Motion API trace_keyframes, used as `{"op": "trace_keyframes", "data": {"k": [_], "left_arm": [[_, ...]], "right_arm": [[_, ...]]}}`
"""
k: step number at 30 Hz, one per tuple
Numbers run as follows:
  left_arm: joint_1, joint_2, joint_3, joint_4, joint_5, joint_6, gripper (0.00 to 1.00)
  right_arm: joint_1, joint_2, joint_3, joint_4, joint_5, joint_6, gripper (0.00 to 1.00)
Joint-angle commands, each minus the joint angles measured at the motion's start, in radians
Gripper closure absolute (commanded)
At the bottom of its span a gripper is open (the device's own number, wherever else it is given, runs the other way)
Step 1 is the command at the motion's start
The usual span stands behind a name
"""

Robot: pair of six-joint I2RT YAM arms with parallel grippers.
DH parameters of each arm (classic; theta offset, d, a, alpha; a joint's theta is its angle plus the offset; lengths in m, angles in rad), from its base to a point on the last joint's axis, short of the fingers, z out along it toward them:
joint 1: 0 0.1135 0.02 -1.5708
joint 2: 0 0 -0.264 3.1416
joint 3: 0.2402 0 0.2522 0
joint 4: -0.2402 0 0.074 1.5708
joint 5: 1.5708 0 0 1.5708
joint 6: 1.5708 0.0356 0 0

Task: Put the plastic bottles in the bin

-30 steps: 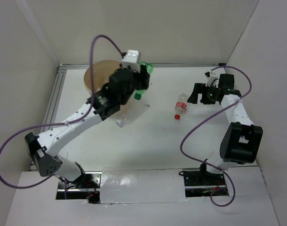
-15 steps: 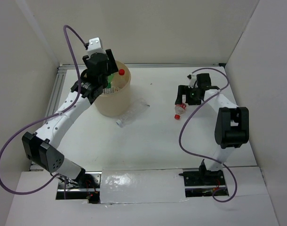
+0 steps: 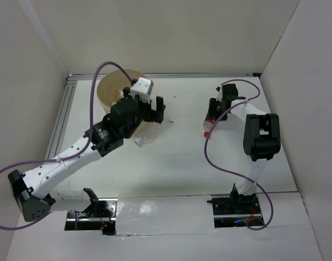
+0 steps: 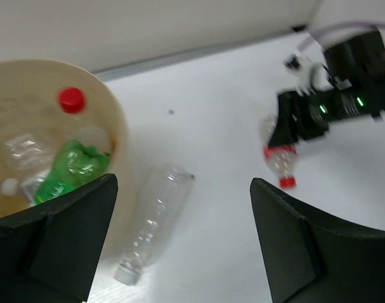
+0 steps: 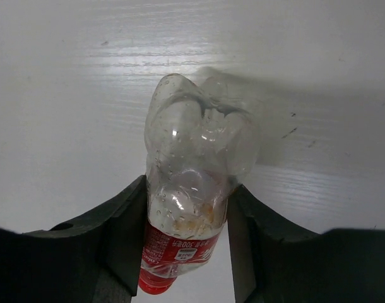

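The tan bin (image 3: 109, 82) stands at the back left. In the left wrist view the bin (image 4: 115, 120) holds a green bottle (image 4: 72, 170), a red-capped bottle (image 4: 71, 100) and other clear ones. A clear bottle (image 3: 151, 132) lies on the table beside the bin, directly under my open, empty left gripper (image 3: 157, 110); in the wrist view the clear bottle (image 4: 151, 218) shows between the spread fingers (image 4: 66, 240). At the right, a clear bottle with a red label and cap (image 5: 186, 189) lies on the table. My right gripper (image 5: 187, 214) is shut on its sides. From above, the right gripper (image 3: 214, 110) covers that bottle (image 3: 208, 128).
White walls enclose the table on the left, back and right. An aluminium rail (image 3: 65, 109) runs along the left edge. Purple cables loop over both arms. The right arm (image 3: 261, 136) stands folded upright at the right side.
My left gripper has come off the bin toward the clear bottle and opened; the green bottle now lies in the bin. My right gripper has closed on the red-label bottle.
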Motion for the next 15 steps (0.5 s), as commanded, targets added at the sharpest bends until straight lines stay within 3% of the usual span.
{"op": "trace_keyframes", "data": {"k": [1,6,11,15], "left_arm": [[-0.100,-0.016,-0.120,0.019,-0.011,0.027,0.01],[-0.301,-0.108,-0.353,0.043,-0.146,-0.147,0.01],[-0.458,-0.132,-0.513,-0.056,-0.240,-0.459,0.02],[-0.548,-0.110,-0.542,-0.178,-0.333,-0.704,0.02]], "right_arm": [[0.010,-0.005,0.011,0.006,-0.067,-0.026,0.56],[-0.012,-0.103,0.126,-0.091,-0.218,-0.162,0.71],[0.034,-0.151,0.439,-0.177,-0.423,-0.279,0.73],[0.121,-0.151,0.641,-0.136,-0.520,-0.263,0.75]]}}
